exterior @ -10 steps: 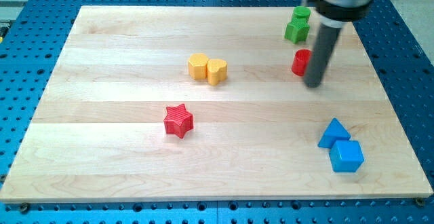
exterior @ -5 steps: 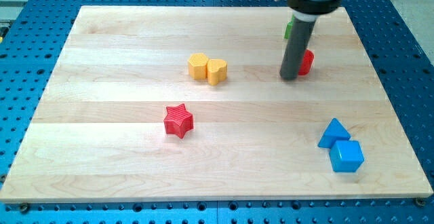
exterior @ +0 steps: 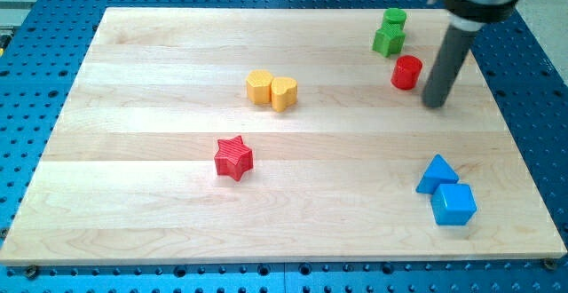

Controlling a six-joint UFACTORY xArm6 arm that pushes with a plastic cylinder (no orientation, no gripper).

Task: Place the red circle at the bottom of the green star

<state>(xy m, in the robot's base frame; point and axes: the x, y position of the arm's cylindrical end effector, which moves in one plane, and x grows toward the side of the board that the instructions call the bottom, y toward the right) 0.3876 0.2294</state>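
Observation:
The red circle stands near the view's top right, just below and slightly right of the green star, with a small gap between them. A green circle touches the star from above. My tip rests on the board to the right of the red circle and a little lower, apart from it.
A yellow hexagon and a yellow heart sit together at centre. A red star lies below them. A blue triangle and a blue cube sit at the lower right. The wooden board lies on a blue perforated table.
My tip went from the red circle's right to its left, then back to its right. The red circle shifted right and slightly up, closer under the green star.

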